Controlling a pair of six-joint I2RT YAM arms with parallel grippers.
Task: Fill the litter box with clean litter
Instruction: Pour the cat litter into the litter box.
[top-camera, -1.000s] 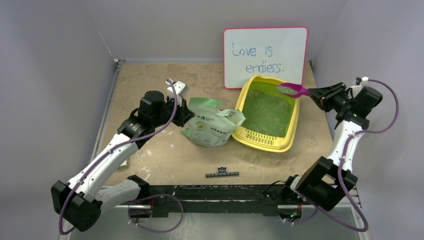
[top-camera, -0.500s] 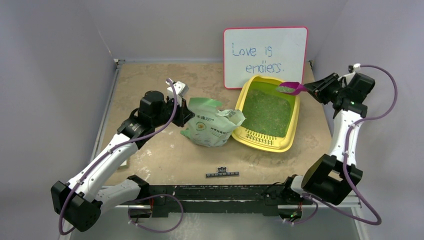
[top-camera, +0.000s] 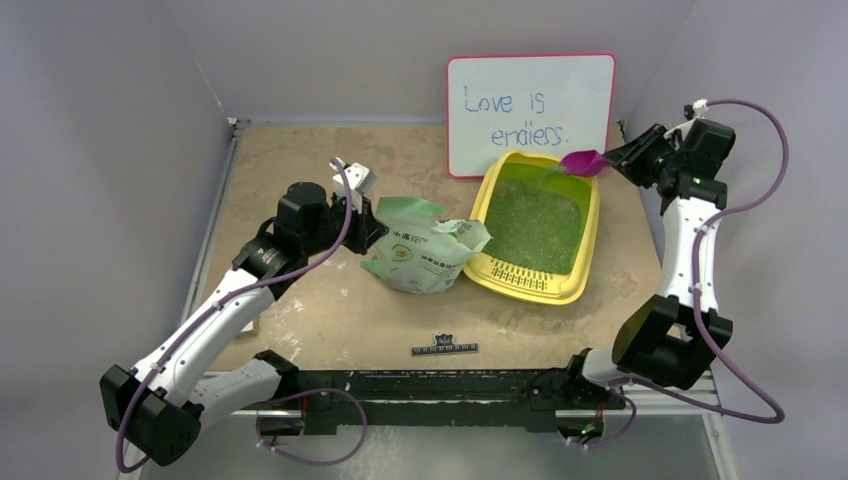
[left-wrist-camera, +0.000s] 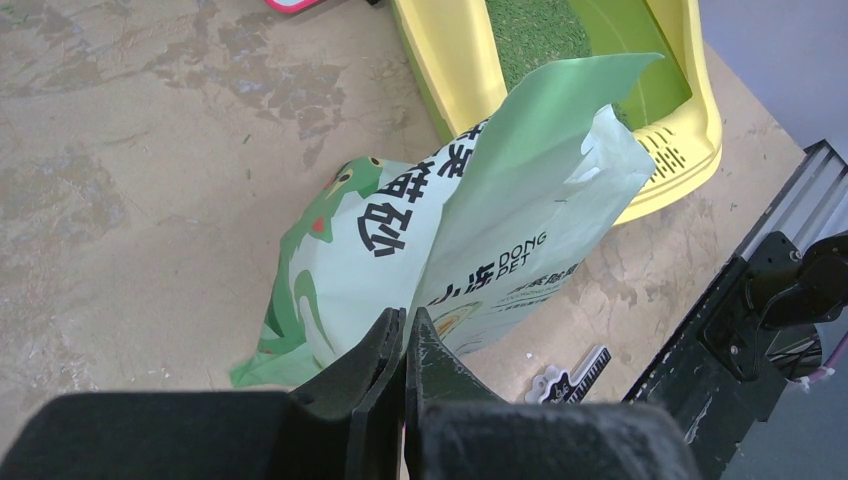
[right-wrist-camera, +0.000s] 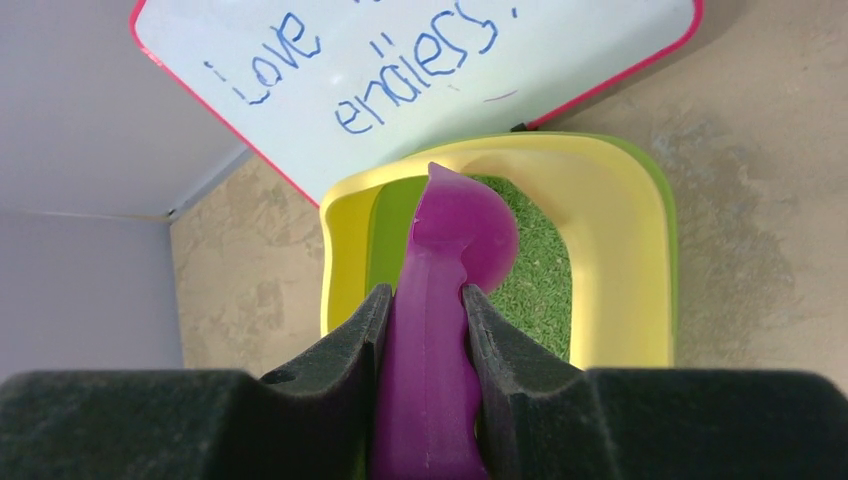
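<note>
Mostly done, I'd judge: the litter box (top-camera: 525, 285) at the table's (top-camera: 320, 300) far right holds green litter (top-camera: 535, 225) across its floor. The left gripper (left-wrist-camera: 405, 325) pinches the bag's (top-camera: 420, 255) edge flat between its jaws. The right gripper (right-wrist-camera: 425, 300) clamps the scoop (right-wrist-camera: 460, 230), tipped over the box's far end. Any topping-up looks minor.
</note>
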